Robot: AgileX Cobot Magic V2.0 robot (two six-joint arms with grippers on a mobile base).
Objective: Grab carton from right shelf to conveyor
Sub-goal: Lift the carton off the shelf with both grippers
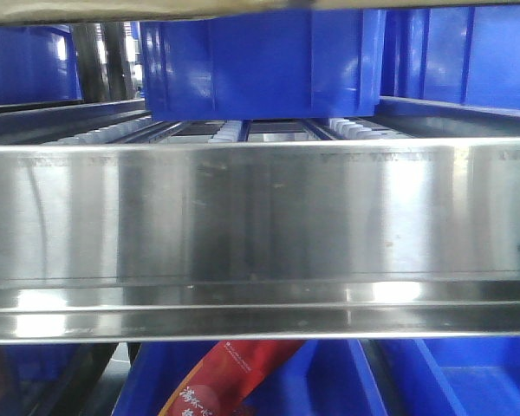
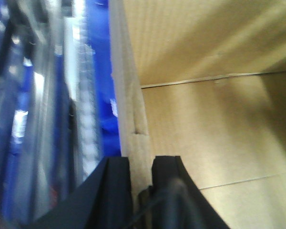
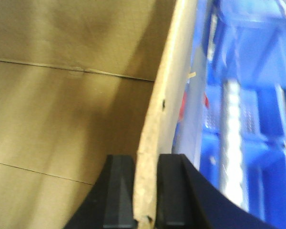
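Observation:
The carton (image 2: 209,119) is brown corrugated cardboard, and I see its open inside in both wrist views. My left gripper (image 2: 142,162) is shut on the carton's left wall edge, one black finger on each side. My right gripper (image 3: 146,160) is shut on the carton's right wall (image 3: 157,124) in the same way, with the carton's inside (image 3: 62,95) to its left. In the front view a thin tan strip (image 1: 260,7) runs along the top edge, above the steel shelf's broad reflective front rail (image 1: 260,217). The conveyor is out of view.
Blue plastic bins (image 1: 260,61) stand on the shelf's roller tracks behind the rail, with more blue bins (image 1: 468,373) below it. A red printed package (image 1: 230,381) lies in a lower bin. Blue bins and white rollers (image 3: 231,133) run close beside both carton walls.

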